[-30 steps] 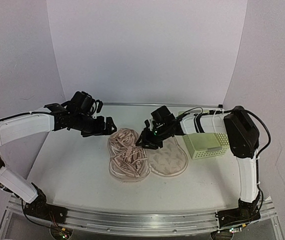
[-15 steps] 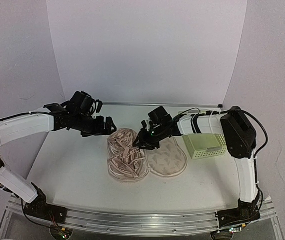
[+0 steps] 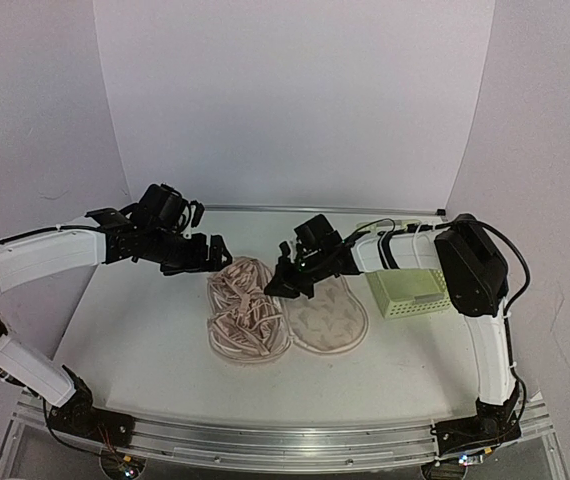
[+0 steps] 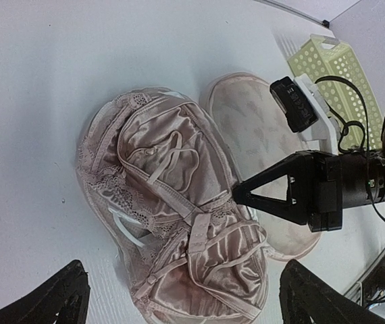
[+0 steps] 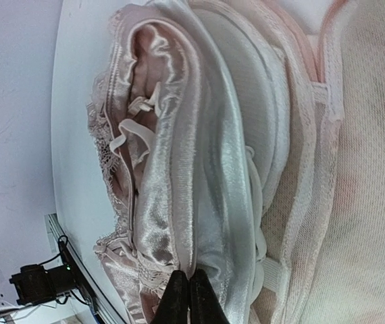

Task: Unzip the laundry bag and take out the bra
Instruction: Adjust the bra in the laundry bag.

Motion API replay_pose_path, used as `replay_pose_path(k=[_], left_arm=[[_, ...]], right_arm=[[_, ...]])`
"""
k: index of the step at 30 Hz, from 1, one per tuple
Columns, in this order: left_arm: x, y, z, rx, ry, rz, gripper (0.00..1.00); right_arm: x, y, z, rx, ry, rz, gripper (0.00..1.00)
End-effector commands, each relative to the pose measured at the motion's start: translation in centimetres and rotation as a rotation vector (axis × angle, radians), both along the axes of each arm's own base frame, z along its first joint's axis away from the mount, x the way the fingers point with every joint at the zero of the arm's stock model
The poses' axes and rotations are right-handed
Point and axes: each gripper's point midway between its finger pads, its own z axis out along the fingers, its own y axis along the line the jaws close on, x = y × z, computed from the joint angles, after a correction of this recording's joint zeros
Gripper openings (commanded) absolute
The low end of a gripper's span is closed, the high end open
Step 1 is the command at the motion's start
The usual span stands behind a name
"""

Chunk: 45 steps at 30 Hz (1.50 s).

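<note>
The laundry bag (image 3: 330, 325) lies unzipped and opened flat, its beige leaf-print flap to the right (image 4: 260, 128) (image 5: 375, 169). The bra (image 3: 245, 310), pale pink satin with lace trim and thin straps, lies heaped on the bag's left half (image 4: 172, 169); its whitish padded cups show in the right wrist view (image 5: 246, 135). My right gripper (image 3: 276, 289) is shut on a satin fold of the bra at the seam between the two halves (image 5: 184, 282) (image 4: 236, 194). My left gripper (image 3: 215, 252) is open and empty, hovering over the bra's far end (image 4: 186, 307).
A pale-green plastic basket (image 3: 412, 290) stands right of the bag, under the right arm (image 4: 334, 74). White tabletop (image 3: 135, 320) lies left of and in front of the bag. White walls stand behind and at the sides.
My right gripper has moved left, shut on the bra, and the bra and bag have slid a little left with it. The left arm has barely moved.
</note>
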Motion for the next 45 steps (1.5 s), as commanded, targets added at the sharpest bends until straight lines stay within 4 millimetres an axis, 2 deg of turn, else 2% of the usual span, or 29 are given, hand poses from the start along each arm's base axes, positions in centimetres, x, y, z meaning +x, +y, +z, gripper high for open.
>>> replay_pose_path(k=[1,7,17,21,25,28,33,36,45], left_arm=[[0.4,0.2,2.4,-0.037,-0.064,0.015,0.98],[0.6,0.1,2.3,-0.039,-0.059,0.014,0.98],[1.0,-0.1,2.7,-0.034,-0.074,0.009,0.98],[1.1,-0.2,2.8,-0.031,-0.075,0.008,0.98],[1.2,-0.2,2.6,-0.026,-0.074,0.008,0.98],[1.3,-0.3,2.4,-0.022,-0.072,0.008,0.98],[1.5,-0.5,2.2,-0.016,-0.066,0.003,0.98],[1.5,-0.5,2.1,-0.013,-0.067,0.003,0.98],[1.5,-0.2,2.0,0.001,-0.069,0.009,0.98]], right_arm=[[0.2,1.2,1.9,0.069,-0.05,0.016,0.0],[0.0,1.0,3.8,0.092,-0.085,0.019,0.0],[-0.7,0.6,8.9,0.199,-0.174,0.026,0.0],[-1.4,-0.1,9.6,0.216,-0.179,0.02,0.0],[-2.0,-1.2,9.3,0.196,-0.18,0.002,0.0],[-2.4,-1.7,8.1,0.181,-0.157,-0.007,0.0],[-2.7,-1.3,5.4,0.17,-0.093,-0.009,0.0],[-2.5,-0.8,4.8,0.173,-0.078,0.001,0.01],[-2.2,0.1,5.1,0.2,-0.076,0.023,0.27]])
